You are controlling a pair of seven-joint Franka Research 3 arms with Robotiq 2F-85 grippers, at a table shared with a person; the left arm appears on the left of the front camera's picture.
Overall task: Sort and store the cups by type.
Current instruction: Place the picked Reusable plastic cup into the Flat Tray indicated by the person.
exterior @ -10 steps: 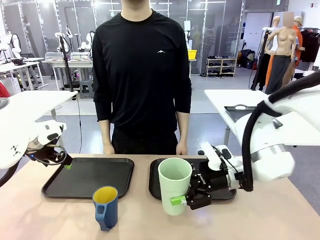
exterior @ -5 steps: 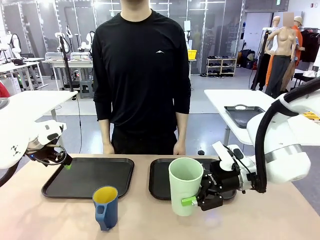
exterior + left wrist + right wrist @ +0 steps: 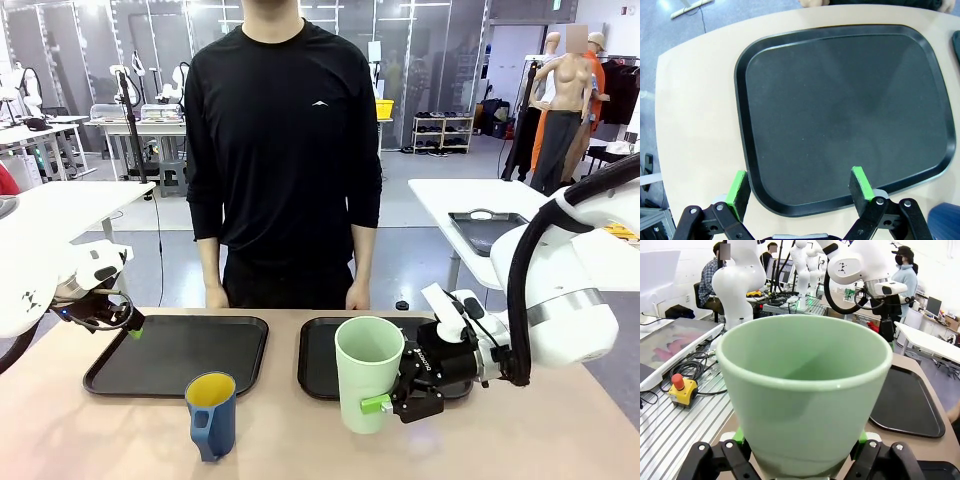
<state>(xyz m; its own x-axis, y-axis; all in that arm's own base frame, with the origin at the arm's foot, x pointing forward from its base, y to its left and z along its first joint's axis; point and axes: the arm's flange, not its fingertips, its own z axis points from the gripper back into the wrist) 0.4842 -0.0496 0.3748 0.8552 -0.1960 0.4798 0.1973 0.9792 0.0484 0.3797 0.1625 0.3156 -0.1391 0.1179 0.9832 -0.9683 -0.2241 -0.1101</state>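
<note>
Centrally, a tall mint-green tumbler [image 3: 370, 375] stands upright at the near edge of the right-hand black tray [image 3: 318, 350], its lower part in front of the tray's rim. Whether its base rests on the table [image 3: 120, 430] or hangs just above it cannot be told. The right gripper [image 3: 380, 398] reaches in from the right and has the tumbler clamped low on its body, one green pad [image 3: 376, 404] pressed to the near side. In the right wrist view the tumbler [image 3: 805, 390] sits between the right gripper [image 3: 799, 450] fingers, green pads touching the wall on both sides and the open mouth facing the camera.

To the left, well apart from the tumbler, a shorter dark blue mug [image 3: 211, 415] with a yellow inside stands on the bare table. It is in front of the left-hand black tray [image 3: 170, 355], with its handle turned toward the camera.

The left gripper [image 3: 125, 322] hovers over the left end of that tray. In the left wrist view the left gripper [image 3: 799, 187] has its jaws spread wide with nothing between them, looking down on the bare tray [image 3: 840, 110].

A person [image 3: 283, 150] in a black long-sleeved top stands at the far side of the table, arms hanging, hands down by the far edge.
</note>
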